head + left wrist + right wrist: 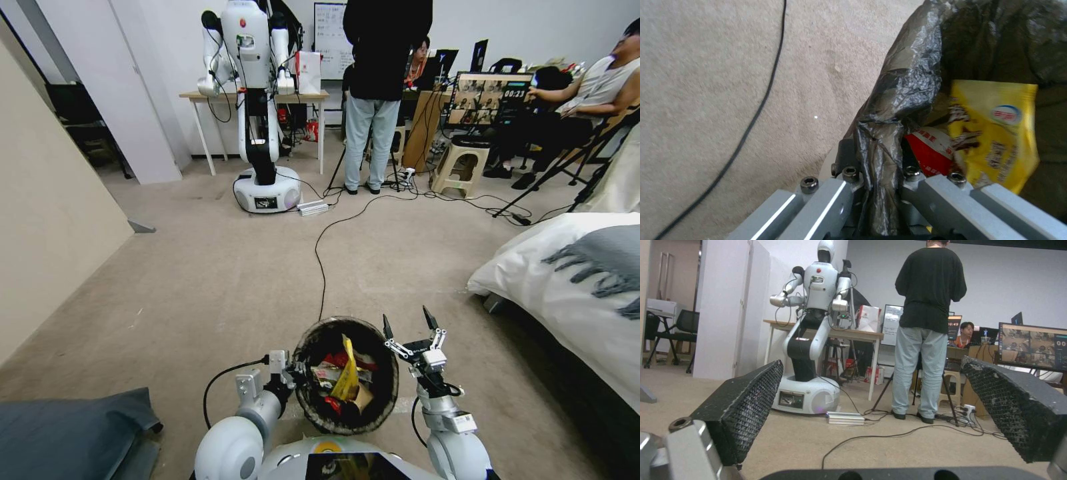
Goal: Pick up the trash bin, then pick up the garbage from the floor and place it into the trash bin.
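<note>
left end effector [878, 186] clamped on trash bin [347, 373] liner at rim, held before my torso | right end effector [408, 323] wide open, empty | risk: i judge liner could slip, dropping bin with garbage [348, 380]

trash bin [347, 375]: 1 | yellow snack packet [348, 377]: 1 | hands: left hand [293, 375], right hand [408, 320]: 2

White rounded arms, silver brackets, black cables

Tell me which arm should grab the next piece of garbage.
Right. The right gripper is open and empty beside the bin. The left gripper is shut on the bin's rim, holding it up with garbage already inside, so it likely cannot let go.
</note>
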Robot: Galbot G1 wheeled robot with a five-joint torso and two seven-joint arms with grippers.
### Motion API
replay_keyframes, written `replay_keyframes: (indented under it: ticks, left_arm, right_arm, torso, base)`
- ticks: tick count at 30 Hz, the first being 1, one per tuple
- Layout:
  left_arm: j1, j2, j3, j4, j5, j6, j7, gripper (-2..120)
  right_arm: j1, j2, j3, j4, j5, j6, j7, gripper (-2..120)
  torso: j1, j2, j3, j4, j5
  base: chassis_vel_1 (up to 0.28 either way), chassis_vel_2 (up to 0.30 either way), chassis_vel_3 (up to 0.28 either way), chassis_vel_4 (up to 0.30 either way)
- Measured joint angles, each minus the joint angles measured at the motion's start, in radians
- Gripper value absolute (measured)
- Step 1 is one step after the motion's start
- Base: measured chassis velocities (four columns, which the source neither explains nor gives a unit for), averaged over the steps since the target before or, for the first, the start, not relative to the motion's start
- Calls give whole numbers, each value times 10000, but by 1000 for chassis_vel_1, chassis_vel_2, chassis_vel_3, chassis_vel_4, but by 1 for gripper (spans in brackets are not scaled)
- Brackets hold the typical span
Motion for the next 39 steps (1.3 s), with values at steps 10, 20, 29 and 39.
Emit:
replay_keyframes:
  ticks: [10,20,29,39]
  left_arm:
    - [-254,-366,128,700,-203,-27,65,0]
    - [-537,-530,104,1258,-234,-165,196,0]
    - [-1101,-777,-107,2008,-286,-344,378,0]
    - [-1857,-992,-207,3154,-266,-571,386,0]
  right_arm:
    - [-59,114,-11,206,18,307,-366,100]
    - [-141,176,-87,258,39,522,-727,100]
    - [-229,232,-345,263,29,655,-1035,100]
    - [-301,374,-144,881,273,757,-1441,100]
  torso:
    - [0,0,0,-2,-1]
    - [0,0,0,0,2]
    - [0,0,0,-1,1]
    - [0,0,0,-2,0]
  base:
    - [0,0,0,0]
    - [0,0,0,0]
    - [0,0,0,0]
    - [0,0,0,0]
